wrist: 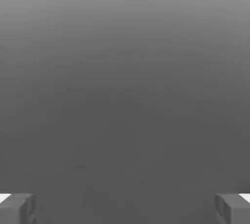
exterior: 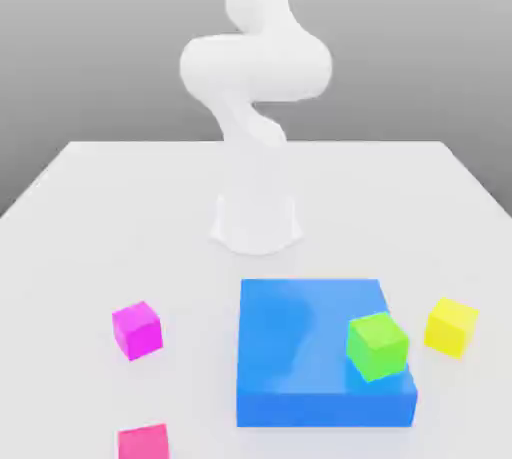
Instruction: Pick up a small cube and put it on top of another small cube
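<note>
Four small cubes and one flat blue block (exterior: 300, 347) sit on the white surface (exterior: 120, 227). The red cube (exterior: 144, 442) lies at the near edge, just in front of the magenta cube (exterior: 137, 329). One green cube (exterior: 377, 345) rests on the block's corner; one yellow cube (exterior: 451, 326) stands beside it. The hand (wrist: 125, 208) is spread wide, holding nothing.

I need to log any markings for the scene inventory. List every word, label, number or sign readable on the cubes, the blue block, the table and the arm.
None: no text, number, logo or sign is readable anywhere.
The pinkish-red cube, magenta cube, green cube, yellow cube, blue flat block, white table and white arm all have plain, unmarked faces.
</note>
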